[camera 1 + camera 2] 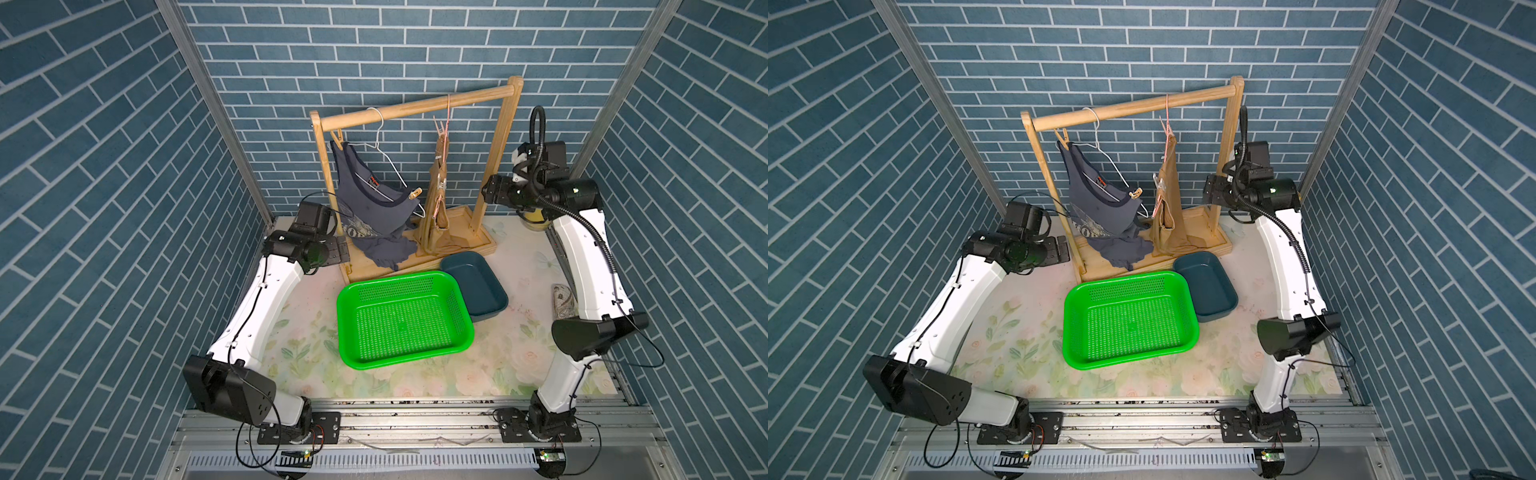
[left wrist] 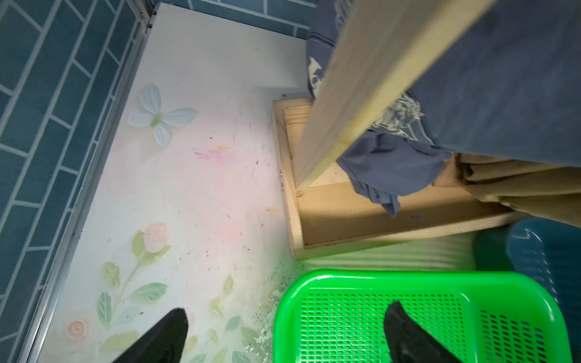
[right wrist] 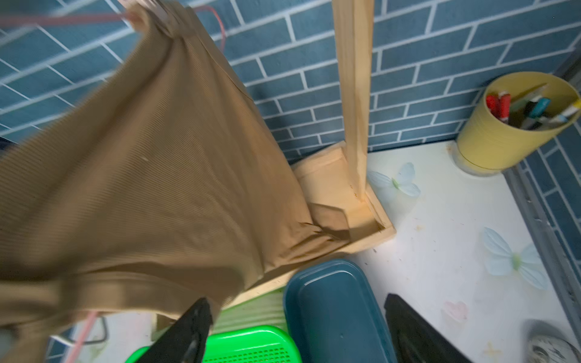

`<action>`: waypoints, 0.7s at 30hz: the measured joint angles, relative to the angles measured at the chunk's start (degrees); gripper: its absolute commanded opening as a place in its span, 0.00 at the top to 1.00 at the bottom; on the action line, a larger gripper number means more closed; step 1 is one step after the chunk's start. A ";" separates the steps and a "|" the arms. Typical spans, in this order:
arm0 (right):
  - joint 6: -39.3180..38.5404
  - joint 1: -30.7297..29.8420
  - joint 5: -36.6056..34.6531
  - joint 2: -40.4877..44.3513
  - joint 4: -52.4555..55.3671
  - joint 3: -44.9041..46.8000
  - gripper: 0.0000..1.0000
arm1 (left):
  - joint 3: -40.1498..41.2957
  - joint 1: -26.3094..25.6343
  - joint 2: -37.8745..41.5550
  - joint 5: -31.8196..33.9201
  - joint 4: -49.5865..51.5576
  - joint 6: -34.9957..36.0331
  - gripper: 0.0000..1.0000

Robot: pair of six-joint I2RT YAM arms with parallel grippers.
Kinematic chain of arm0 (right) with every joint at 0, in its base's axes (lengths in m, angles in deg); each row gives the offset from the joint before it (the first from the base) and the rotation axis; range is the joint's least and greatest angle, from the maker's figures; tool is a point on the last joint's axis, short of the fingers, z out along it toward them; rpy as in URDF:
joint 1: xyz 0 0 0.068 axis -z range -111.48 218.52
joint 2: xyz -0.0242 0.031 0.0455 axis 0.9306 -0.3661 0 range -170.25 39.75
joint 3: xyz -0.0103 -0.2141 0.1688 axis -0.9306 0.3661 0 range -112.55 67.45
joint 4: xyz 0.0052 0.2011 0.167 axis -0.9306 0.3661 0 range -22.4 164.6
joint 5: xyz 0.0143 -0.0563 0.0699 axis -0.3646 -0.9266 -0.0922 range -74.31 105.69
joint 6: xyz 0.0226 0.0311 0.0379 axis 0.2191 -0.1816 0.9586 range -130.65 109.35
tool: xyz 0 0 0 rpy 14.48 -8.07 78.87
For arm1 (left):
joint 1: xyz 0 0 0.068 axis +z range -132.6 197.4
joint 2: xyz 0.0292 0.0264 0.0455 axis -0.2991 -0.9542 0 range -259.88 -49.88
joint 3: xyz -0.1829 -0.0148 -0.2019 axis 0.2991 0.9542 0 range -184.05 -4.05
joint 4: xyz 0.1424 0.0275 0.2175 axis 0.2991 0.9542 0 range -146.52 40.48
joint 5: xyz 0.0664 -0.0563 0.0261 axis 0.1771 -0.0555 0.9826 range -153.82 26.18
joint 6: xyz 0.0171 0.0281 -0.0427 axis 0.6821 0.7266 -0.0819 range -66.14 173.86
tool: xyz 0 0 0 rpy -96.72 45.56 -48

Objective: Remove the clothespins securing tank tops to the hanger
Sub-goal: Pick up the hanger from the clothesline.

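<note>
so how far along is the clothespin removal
Done: nothing visible; the green mesh basket and dark teal tub are empty. In hand: nothing, the left gripper and right gripper are open. Remaining: pale wooden clothespins still clip the grey-blue tank top and tan tank top.

the dark grey-blue tank top [image 1: 362, 203] bears a pale chest print [image 1: 356, 231]; only the letters "ho" can be made out, the rest lost in folds. its red-orange neck label [image 1: 375, 181] carries dark lettering too small to read.

Green mesh basket [image 1: 343, 328] beside teal tub [image 1: 478, 286] on floral tabletop [image 1: 519, 353]; yellow pen cup [image 3: 490, 141] apart.
</note>
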 measured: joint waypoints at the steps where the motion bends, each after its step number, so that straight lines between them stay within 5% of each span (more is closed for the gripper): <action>1: 0.98 0.00 1.18 -2.16 0.85 -4.09 0.14 | -1.33 -1.40 -0.85 0.00 0.79 -0.04 0.01; 21: 11.56 -6.23 10.62 -10.08 -13.73 -9.88 0.15 | -12.26 -15.93 -10.58 -1.73 4.15 -0.15 0.01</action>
